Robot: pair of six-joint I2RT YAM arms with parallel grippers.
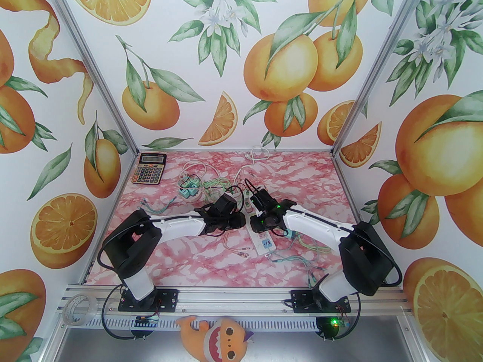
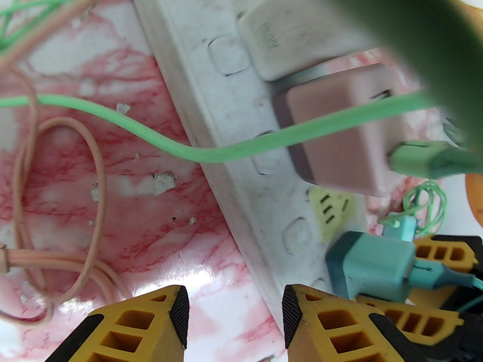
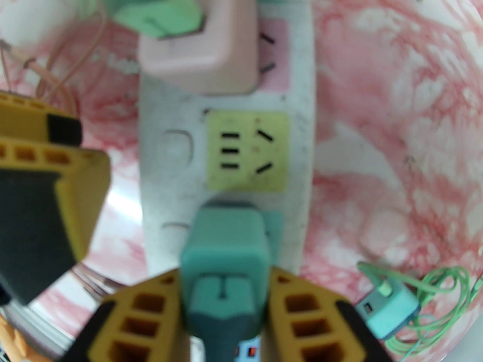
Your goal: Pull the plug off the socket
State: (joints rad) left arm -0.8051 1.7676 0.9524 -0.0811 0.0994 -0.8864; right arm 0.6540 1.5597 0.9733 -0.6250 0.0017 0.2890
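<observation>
Right wrist view: the right hand [image 3: 225, 281] clamps the teal square plug [image 3: 225, 240], seated in the white plastic power strip [image 3: 302, 164] beside a yellow socket [image 3: 247, 153]; a pink square charger [image 3: 196, 62] sits plugged in beyond. The left hand [image 2: 234, 307] gapes empty over the pink marbled worktop [image 2: 132, 202].

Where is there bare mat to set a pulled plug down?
Bare: the far right mat between power strip and right wall; the near centre between the arm bases. Crowded: around the strip, with the teal plug and cable tangles.
</observation>
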